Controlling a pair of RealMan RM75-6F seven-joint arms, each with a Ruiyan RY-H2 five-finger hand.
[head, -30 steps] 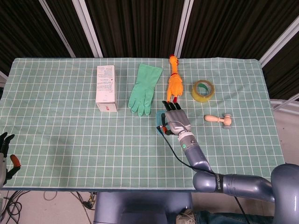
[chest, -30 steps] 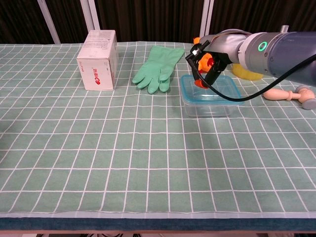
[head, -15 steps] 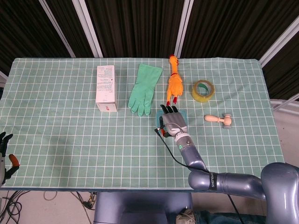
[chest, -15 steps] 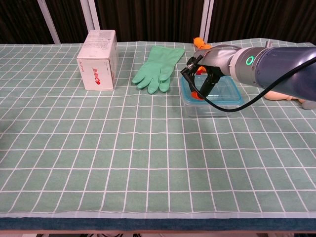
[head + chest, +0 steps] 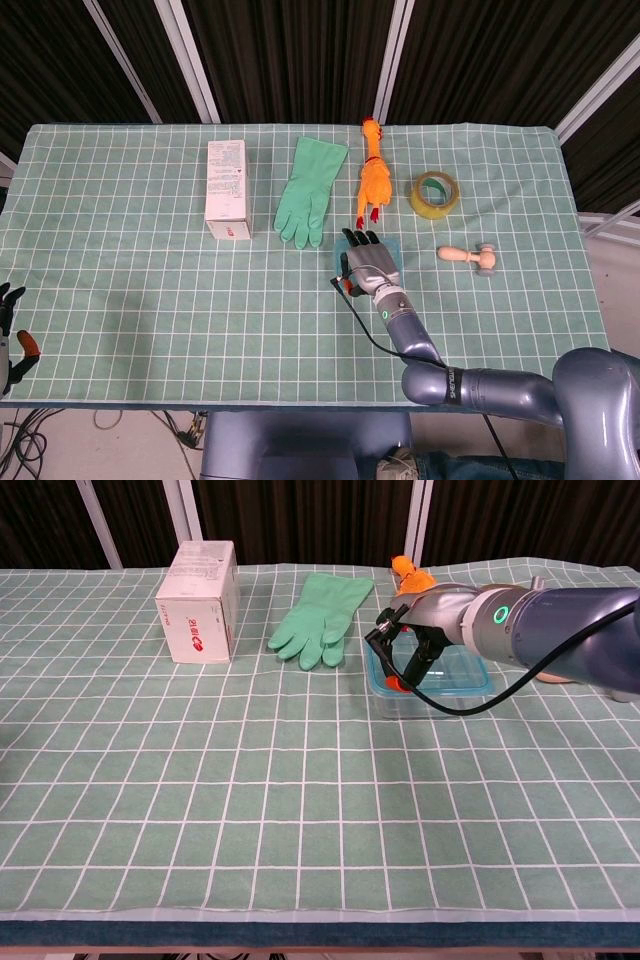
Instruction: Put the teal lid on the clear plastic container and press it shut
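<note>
Near left corner: left hand (image 5: 10,335) hangs off the table's edge, fingers apart, holding nothing
Mid-table, right of centre: right hand (image 5: 372,262) is arched over the teal lid (image 5: 470,677), fingers bent down to it, gripping nothing; lower than a second ago, fingertips now down at the lid
Clear plastic container (image 5: 400,704): under the lid, just right of the green glove (image 5: 308,192)
Far edge: rubber chicken (image 5: 373,175); tape roll (image 5: 434,193); white box (image 5: 227,189)
</note>
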